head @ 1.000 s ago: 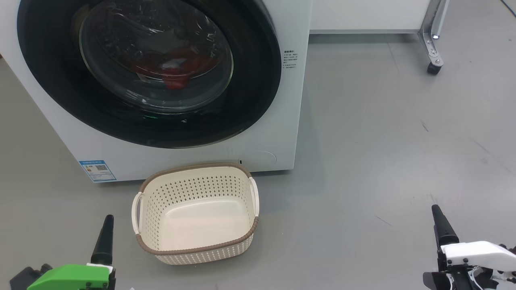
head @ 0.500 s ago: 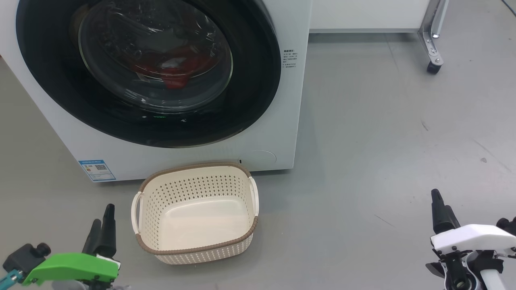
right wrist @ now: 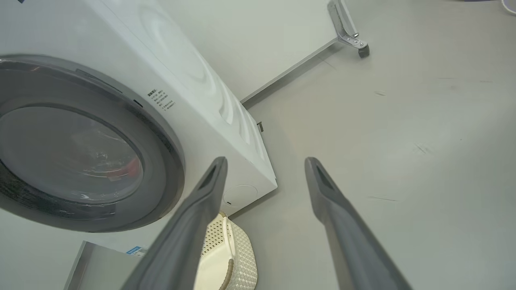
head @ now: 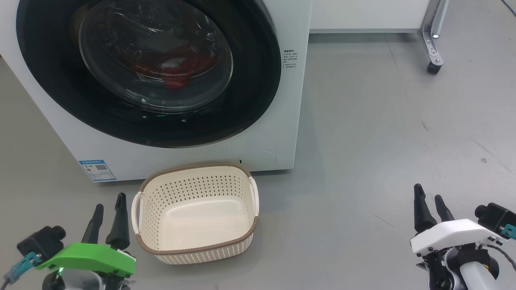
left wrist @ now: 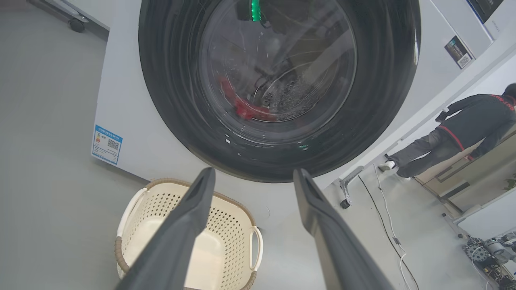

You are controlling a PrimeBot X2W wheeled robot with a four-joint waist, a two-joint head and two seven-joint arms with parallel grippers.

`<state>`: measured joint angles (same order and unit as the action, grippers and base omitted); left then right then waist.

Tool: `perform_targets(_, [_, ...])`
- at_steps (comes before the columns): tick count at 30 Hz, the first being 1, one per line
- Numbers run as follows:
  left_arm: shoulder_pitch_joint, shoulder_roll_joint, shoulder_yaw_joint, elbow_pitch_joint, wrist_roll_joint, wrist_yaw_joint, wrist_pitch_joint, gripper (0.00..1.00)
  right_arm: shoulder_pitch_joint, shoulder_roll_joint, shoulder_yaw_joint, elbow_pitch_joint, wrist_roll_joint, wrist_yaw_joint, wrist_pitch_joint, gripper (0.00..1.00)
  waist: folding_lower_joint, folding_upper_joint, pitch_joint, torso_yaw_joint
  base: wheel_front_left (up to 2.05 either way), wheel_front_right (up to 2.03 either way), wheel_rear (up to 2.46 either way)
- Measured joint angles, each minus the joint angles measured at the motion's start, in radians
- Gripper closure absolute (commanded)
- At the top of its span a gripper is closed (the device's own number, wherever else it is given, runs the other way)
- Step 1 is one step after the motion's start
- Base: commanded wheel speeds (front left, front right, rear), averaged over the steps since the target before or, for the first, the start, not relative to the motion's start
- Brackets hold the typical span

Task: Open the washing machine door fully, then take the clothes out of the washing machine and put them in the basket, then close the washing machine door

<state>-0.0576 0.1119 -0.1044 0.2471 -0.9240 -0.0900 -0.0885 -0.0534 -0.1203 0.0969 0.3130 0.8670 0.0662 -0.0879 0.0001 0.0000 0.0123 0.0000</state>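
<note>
Front-loading washing machine point(head: 282, 129), round black-rimmed door point(head: 258, 80) shut over red clothes point(head: 177, 70) behind its glass; cream basket point(head: 193, 167) on the floor point(head: 363, 141) just before it, seemingly placed to receive the load; left gripper point(head: 109, 202) beside basket, right gripper point(head: 427, 193) well apart, both with fingers parted, holding nothing.

Lab-like workspace, bare grey floor point(head: 383, 121), castered metal frame leg point(head: 431, 48), loose cables point(left wrist: 393, 240), lone washing machine point(head: 290, 100)

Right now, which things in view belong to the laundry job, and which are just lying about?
Job: washing machine, washing machine door (shut), red clothes inside, basket, left gripper, right gripper.

Lying about: wheeled metal leg, a person in the background.
</note>
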Motion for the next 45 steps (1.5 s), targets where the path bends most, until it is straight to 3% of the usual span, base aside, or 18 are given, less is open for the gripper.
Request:
perform_targets(18, [-0.005,0.010,-0.076,0.005,0.279,0.042,-0.070,0.00,-0.022,-0.006,0.091,0.008,-0.277,-0.017,-0.068,0.00,0.0000,0.0000,0.000,0.004,0.00,0.00,0.00])
perform_targets(36, [-0.020,0.009,-0.115,0.048,0.481,0.076,-0.134,0.00,-0.043,-0.006,0.149,0.020,-0.520,-0.018,-0.134,0.00,0.0000,0.0000,-0.004,0.009,0.00,0.00,0.00])
perform_targets(45, [-0.037,0.009,-0.128,0.072,0.552,0.077,-0.163,0.00,-0.051,-0.007,0.159,0.029,-0.623,-0.034,-0.161,0.00,0.0000,0.0000,-0.003,0.012,0.00,0.00,0.00])
